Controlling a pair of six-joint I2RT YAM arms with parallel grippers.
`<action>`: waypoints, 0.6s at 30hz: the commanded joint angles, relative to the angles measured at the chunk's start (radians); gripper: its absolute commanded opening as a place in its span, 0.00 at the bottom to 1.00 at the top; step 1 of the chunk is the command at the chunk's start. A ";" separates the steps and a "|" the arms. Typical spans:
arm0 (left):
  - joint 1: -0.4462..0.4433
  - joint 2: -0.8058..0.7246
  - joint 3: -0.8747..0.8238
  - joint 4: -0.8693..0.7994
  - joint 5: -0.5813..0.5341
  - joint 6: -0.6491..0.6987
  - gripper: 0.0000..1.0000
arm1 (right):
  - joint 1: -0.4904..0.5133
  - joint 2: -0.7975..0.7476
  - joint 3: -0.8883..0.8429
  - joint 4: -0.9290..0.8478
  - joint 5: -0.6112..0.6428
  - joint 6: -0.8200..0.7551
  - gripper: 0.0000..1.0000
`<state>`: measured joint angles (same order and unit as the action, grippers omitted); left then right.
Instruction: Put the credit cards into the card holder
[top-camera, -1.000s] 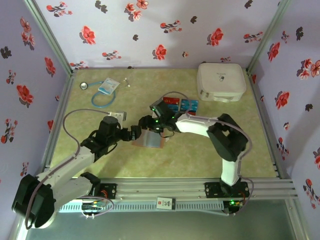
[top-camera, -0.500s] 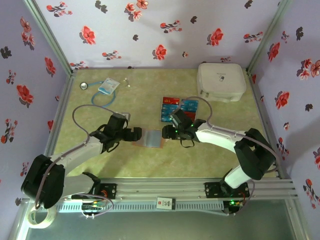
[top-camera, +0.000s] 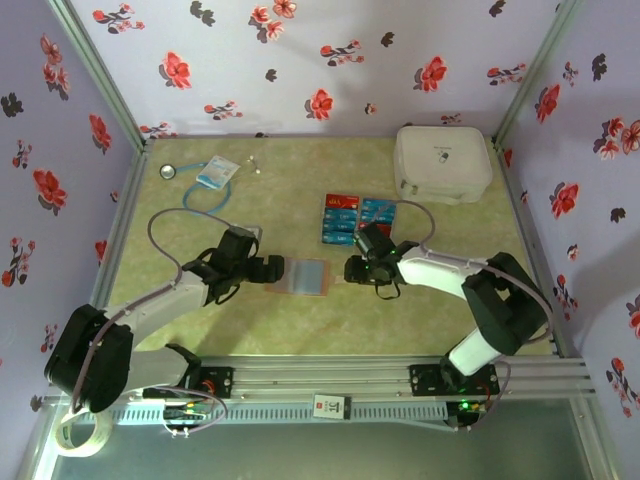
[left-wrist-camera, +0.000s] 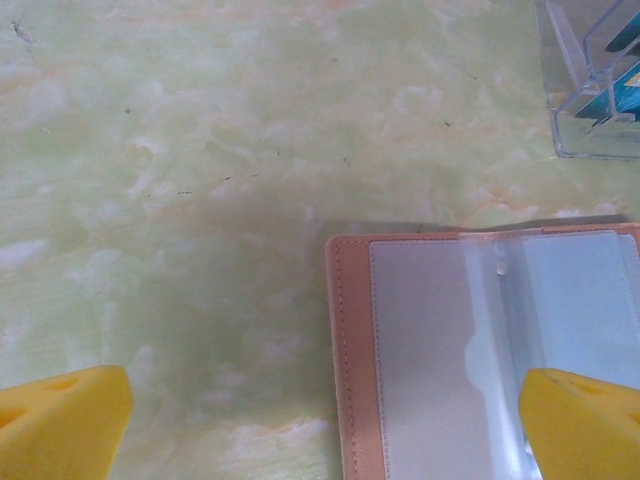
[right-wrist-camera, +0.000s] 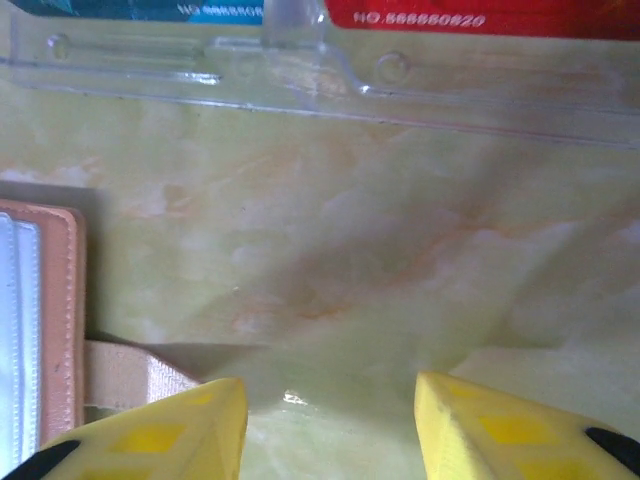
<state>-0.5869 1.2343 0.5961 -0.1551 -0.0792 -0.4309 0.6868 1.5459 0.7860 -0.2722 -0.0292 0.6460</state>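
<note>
The holder (top-camera: 303, 276) is lying open, with the left gripper (top-camera: 268, 268) gaping wide and empty over its left edge. The right gripper (top-camera: 353, 270), partly open and empty, is hovering just right of the holder, beside its strap (right-wrist-camera: 130, 370). The cards (top-camera: 358, 218) are sitting in a clear tray (right-wrist-camera: 300, 70) behind the holder. Nothing is pinning the holder, so a snagged strap or a pushed card is risking sliding it askew.

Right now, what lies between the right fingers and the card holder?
In the right wrist view, the card holder's own tan strap reaches toward the right fingers over bare table; nothing else lies there.
</note>
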 joint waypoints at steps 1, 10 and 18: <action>-0.011 0.012 0.034 -0.017 -0.021 0.003 1.00 | -0.001 -0.089 0.025 -0.047 0.003 -0.038 0.50; -0.015 0.043 0.104 -0.008 0.001 -0.019 1.00 | -0.107 -0.179 0.177 -0.225 0.110 -0.153 0.55; -0.012 0.257 0.337 -0.068 -0.029 -0.010 1.00 | -0.231 -0.210 0.195 -0.223 0.048 -0.157 0.58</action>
<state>-0.5938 1.4227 0.8536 -0.1776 -0.0795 -0.4385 0.4736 1.3594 0.9604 -0.4591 0.0303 0.5117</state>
